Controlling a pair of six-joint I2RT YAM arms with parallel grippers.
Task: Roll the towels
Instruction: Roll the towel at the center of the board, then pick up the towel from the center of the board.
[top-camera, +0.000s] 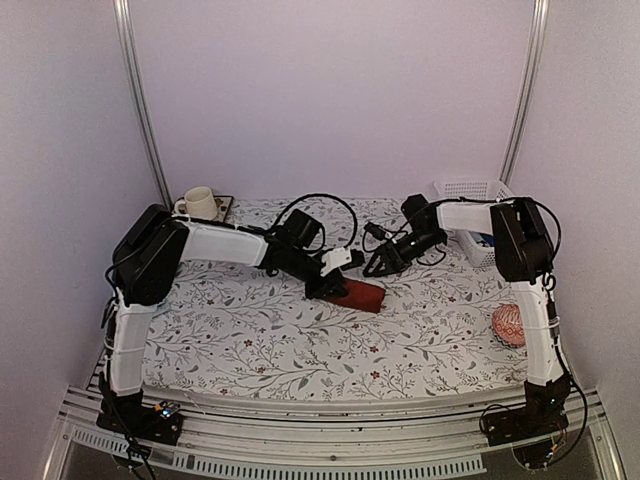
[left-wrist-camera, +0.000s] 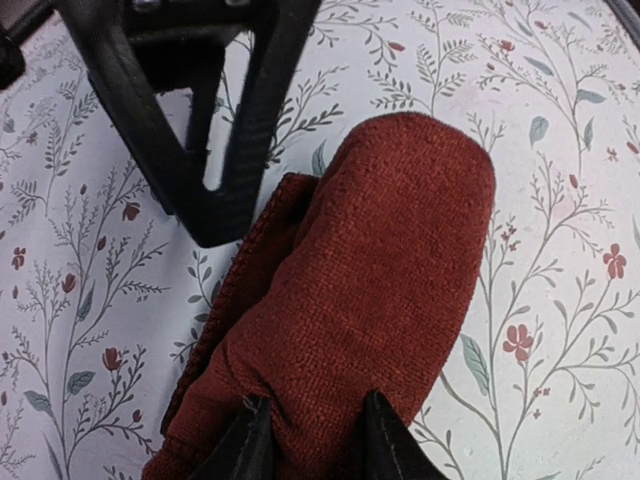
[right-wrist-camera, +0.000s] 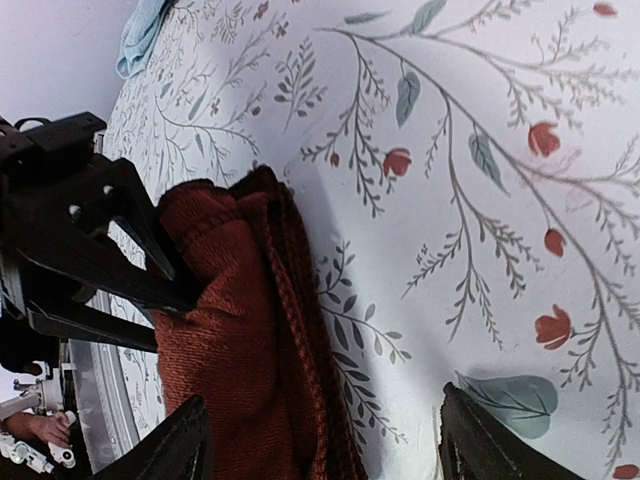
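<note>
One maroon towel (left-wrist-camera: 370, 300); left tool (left-wrist-camera: 315, 440) pinches it, right tool (right-wrist-camera: 330, 440) spread wide, empty, at its edge

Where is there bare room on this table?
Bare: the near strip of table, from the left arm to the ball. Crowded: the middle, where left gripper and right gripper meet at the maroon towel; mug, basket occupy far corners.

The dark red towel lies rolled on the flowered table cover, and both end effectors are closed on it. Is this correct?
Not fully. Only the left end effector is closed on the dark red towel; the right end effector is open, its fingers wide apart in the right wrist view. The towel does lie rolled on the flowered table cover.
</note>
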